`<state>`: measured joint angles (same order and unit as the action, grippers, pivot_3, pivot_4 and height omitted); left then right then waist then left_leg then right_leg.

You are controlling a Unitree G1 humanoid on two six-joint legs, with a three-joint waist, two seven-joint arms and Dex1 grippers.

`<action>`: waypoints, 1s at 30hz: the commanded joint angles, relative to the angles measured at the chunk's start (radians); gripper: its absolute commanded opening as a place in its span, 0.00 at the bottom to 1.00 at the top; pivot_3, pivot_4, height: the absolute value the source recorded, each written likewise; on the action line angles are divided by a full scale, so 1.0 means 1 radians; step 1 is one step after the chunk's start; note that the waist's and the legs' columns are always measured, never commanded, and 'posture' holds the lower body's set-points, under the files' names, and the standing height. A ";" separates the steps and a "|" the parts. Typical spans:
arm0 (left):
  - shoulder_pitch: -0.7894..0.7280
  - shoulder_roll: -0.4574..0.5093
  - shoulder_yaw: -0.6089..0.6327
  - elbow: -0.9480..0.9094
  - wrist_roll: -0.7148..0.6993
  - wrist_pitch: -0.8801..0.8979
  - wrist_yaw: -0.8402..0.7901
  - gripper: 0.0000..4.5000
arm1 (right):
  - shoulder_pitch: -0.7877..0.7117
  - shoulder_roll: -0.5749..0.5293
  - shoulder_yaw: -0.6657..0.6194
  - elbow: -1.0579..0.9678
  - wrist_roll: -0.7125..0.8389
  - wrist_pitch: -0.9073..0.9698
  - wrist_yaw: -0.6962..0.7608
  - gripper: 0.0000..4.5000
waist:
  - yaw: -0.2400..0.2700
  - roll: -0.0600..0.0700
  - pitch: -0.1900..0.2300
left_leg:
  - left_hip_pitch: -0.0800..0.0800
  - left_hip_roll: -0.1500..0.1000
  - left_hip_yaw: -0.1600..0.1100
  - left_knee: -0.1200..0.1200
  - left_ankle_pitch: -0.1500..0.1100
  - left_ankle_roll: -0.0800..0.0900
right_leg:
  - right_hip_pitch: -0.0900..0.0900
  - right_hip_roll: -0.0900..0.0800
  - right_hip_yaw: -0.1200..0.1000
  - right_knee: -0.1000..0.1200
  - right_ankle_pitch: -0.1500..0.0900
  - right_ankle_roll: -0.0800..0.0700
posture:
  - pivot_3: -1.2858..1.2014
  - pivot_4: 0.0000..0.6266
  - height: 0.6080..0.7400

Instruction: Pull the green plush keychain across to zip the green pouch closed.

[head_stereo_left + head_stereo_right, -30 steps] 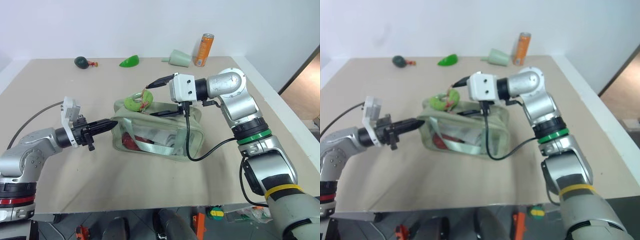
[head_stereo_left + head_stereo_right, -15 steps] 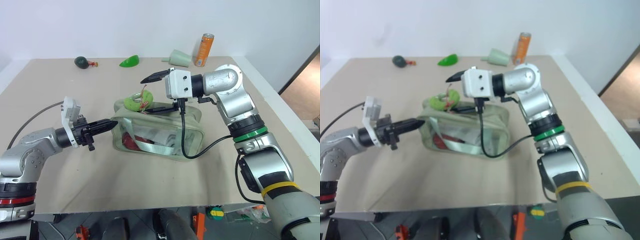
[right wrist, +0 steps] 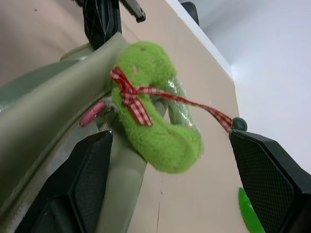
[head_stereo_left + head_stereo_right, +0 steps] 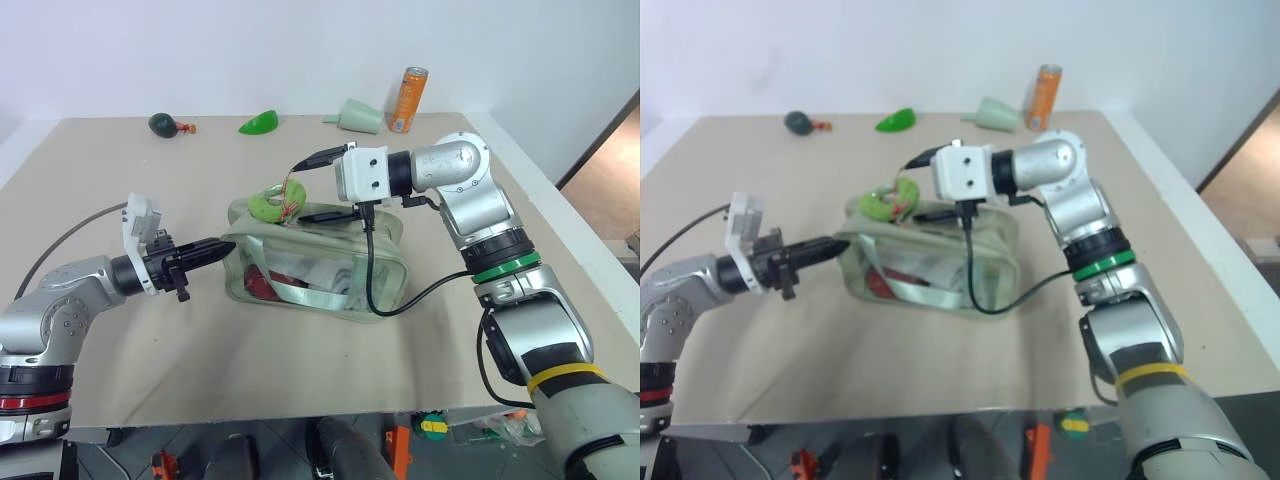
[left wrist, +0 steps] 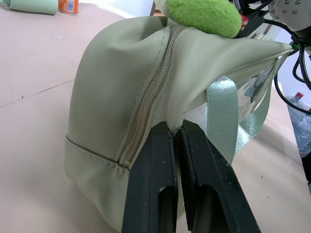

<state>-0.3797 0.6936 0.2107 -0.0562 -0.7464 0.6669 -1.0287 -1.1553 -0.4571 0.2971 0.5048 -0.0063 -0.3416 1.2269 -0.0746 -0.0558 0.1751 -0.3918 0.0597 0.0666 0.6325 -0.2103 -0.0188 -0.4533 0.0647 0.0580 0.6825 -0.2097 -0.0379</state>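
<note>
Green plush keychain (image 3: 160,131), fuzzy and curved, sits between the right hand's (image 4: 314,186) spread fingers, ungripped.

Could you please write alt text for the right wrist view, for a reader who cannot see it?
The right gripper is open, its two black fingers on either side of the green plush keychain, which has a red checked ribbon and sits on top of the green pouch. The beige table lies behind.

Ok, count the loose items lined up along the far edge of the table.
4: a dark green round object at far left, a bright green leaf-shaped piece, a pale green cone cup on its side, and an orange can standing rightmost.
</note>
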 commanded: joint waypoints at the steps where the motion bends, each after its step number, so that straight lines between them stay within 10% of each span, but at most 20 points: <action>1: 0.002 0.001 -0.012 0.015 0.018 0.001 0.002 0.00 | -0.062 0.021 -0.009 0.025 0.000 -0.037 0.002 0.73 | 0.000 0.000 0.000 | 0.000 0.000 0.000 0.000 0.000 0.000 | 0.000 0.000 0.000 0.000 0.000 0.000 | 0.52 0.24 1.00; 10: 0.010 0.002 -0.007 0.015 0.016 -0.002 0.004 0.00 | -0.111 0.057 -0.033 0.080 0.028 -0.046 -0.004 0.03 | 0.000 0.000 0.000 | 0.000 0.000 0.000 0.000 0.000 0.000 | 0.000 0.000 0.000 0.000 0.000 0.000 | 0.52 0.24 1.00; 30: -0.006 -0.009 -0.014 0.033 0.021 -0.006 0.014 0.00 | -0.062 -0.012 -0.066 -0.047 0.112 0.070 0.056 0.01 | 0.000 0.000 0.000 | 0.000 0.000 0.000 0.000 0.000 0.000 | 0.000 -0.001 0.000 0.000 0.000 0.000 | 0.52 0.24 1.00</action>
<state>-0.3870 0.6834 0.2072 -0.0297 -0.7458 0.6523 -1.0284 -1.2147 -0.4506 0.2749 0.5375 0.0565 -0.3010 1.2655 -0.0742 -0.0557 0.1751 -0.3921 0.0595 0.0667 0.6324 -0.2103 -0.0188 -0.4533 0.0642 0.0581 0.6824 -0.2097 -0.0379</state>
